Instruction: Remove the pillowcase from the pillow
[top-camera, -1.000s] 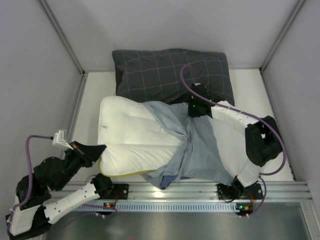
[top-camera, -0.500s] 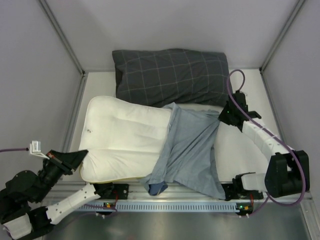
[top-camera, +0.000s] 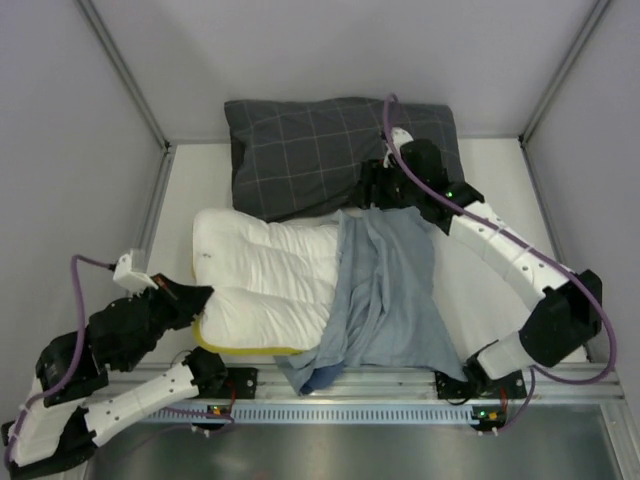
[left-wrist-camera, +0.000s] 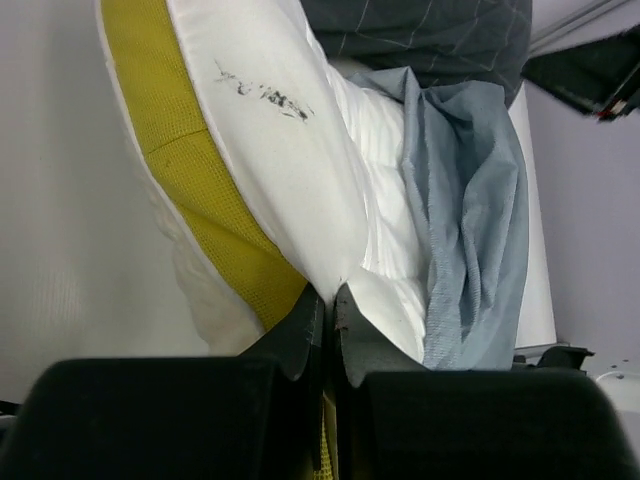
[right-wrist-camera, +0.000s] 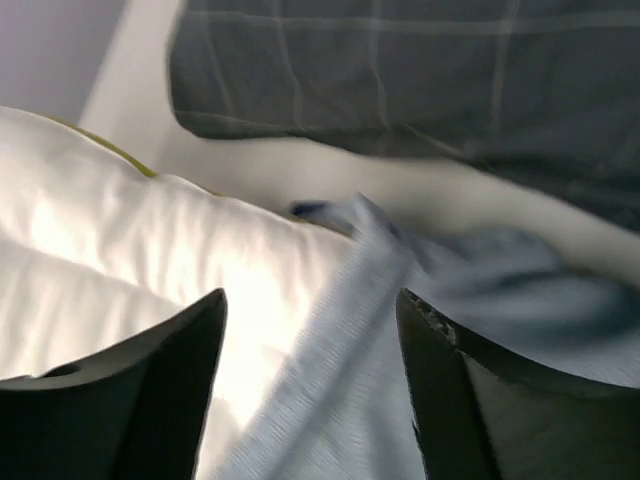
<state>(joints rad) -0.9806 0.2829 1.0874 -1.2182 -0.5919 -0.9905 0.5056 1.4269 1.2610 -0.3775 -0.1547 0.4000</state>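
Observation:
The white pillow (top-camera: 265, 285) lies across the table, its right half covered by the crumpled blue-grey pillowcase (top-camera: 385, 290). My left gripper (top-camera: 200, 297) is shut on the pillow's near left corner, pinching white cloth (left-wrist-camera: 330, 250) beside the yellow edging (left-wrist-camera: 190, 170). My right gripper (top-camera: 375, 190) hangs open over the pillowcase's far edge. In the right wrist view its fingers (right-wrist-camera: 170, 390) stand wide apart around a fold of the pillowcase (right-wrist-camera: 380, 400) without touching it. The pillow (right-wrist-camera: 130, 250) shows bare to the left of that fold.
A dark grey checked pillow (top-camera: 340, 150) lies against the back wall, just behind the right gripper. Grey walls with metal posts enclose the table on three sides. An aluminium rail (top-camera: 400, 380) runs along the near edge.
My right gripper has opened, let go of the pillowcase and swung left toward the far edge. The left arm, still gripping the pillow, has moved back to the right.

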